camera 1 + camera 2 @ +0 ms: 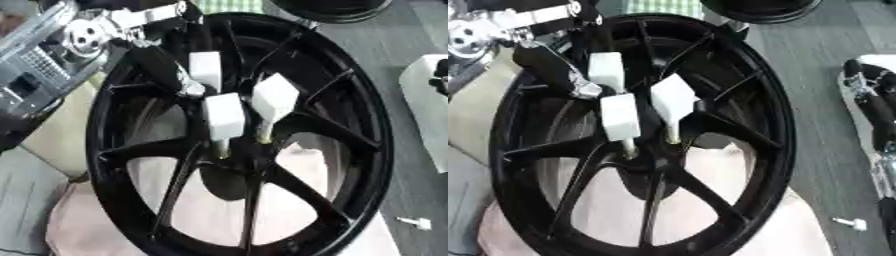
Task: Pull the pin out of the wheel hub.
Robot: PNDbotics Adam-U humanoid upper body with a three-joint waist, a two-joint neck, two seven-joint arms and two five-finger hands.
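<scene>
One loose white pin (850,223) beside wheel (785,150)

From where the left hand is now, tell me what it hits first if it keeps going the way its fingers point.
The left hand points down at the wheel hub. Its silver fingertips sit just beside the large white blocks there, so a block likely comes first, though depth is unclear.

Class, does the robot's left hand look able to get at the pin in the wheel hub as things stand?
Probably yes: the left hand hangs right over the wheel hub, nothing blocking the pin.
</scene>
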